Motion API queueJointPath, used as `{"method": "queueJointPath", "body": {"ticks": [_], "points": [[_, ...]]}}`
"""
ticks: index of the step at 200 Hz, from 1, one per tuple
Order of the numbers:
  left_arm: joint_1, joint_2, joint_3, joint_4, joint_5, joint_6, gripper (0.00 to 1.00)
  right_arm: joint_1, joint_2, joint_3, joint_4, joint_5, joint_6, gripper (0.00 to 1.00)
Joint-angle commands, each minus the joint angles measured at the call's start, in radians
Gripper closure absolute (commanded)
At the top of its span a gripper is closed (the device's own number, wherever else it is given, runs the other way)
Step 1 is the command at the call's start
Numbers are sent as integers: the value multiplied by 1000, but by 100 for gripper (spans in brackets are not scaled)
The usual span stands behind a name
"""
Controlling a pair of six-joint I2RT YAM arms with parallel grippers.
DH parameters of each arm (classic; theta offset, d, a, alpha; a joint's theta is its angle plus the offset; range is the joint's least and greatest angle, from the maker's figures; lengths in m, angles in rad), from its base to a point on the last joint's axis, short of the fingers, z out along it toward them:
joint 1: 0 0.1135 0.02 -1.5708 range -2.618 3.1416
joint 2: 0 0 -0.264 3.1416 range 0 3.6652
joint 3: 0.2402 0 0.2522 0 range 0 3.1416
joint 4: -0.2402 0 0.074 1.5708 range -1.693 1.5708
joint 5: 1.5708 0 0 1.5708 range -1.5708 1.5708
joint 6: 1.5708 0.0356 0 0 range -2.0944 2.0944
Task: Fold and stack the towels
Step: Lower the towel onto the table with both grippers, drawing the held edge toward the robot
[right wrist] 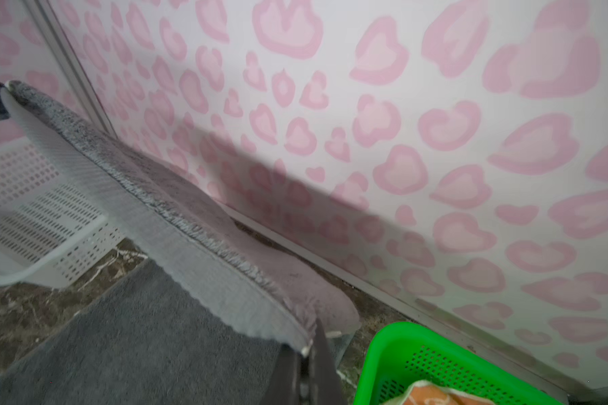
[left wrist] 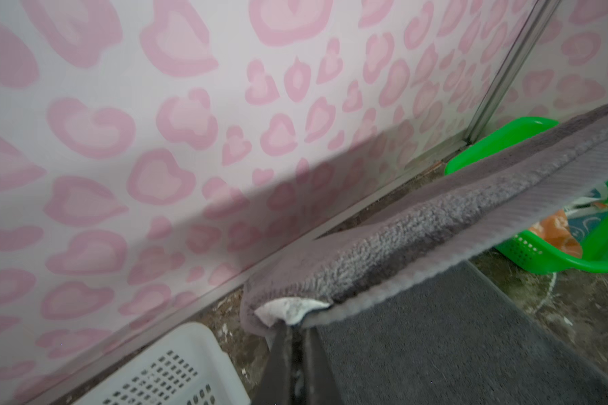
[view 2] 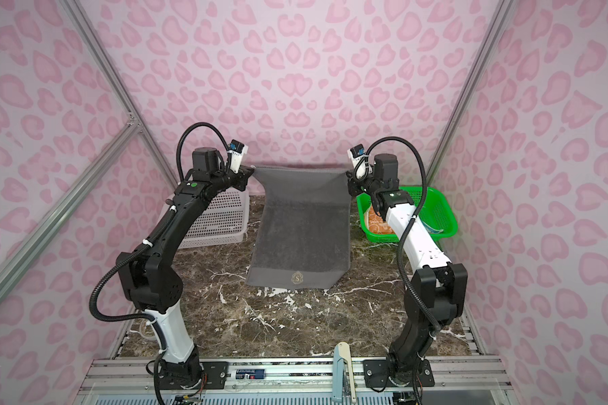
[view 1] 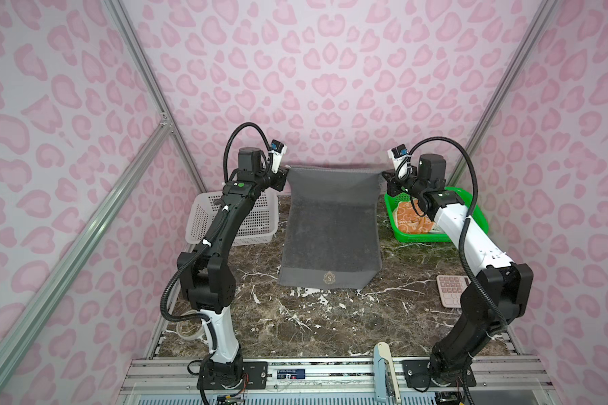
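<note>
Lying with its near hem and gold crest flat on the marble table [view 1: 313, 322], the grey towel [view 1: 330, 224] slopes up toward the back wall, its far edge held clear of the table and stretched taut. Left gripper [view 1: 284, 174] is clamped tight on the far left corner and right gripper [view 1: 385, 174] on the far right corner. Both wrist views show cloth pinched between closed fingers. At the back, a white basket [view 1: 253, 224] sits left and a green basket [view 1: 471, 207] right. Inside the green one are the orange towel [view 1: 411, 219] and a bit of the blue towel [left wrist: 588, 221] beside it.
</note>
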Motion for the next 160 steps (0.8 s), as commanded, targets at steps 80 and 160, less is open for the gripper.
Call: {"method": "queueJointPath", "body": {"ticks": [80,160], "points": [[-52,-253,-525,-11,-57,-38,97,34,-327,-654,129,-106,-182,100],[-110,-340,-683,-102,-56,-77,97,118,-435,-820,28,-68,-318,100]]}}
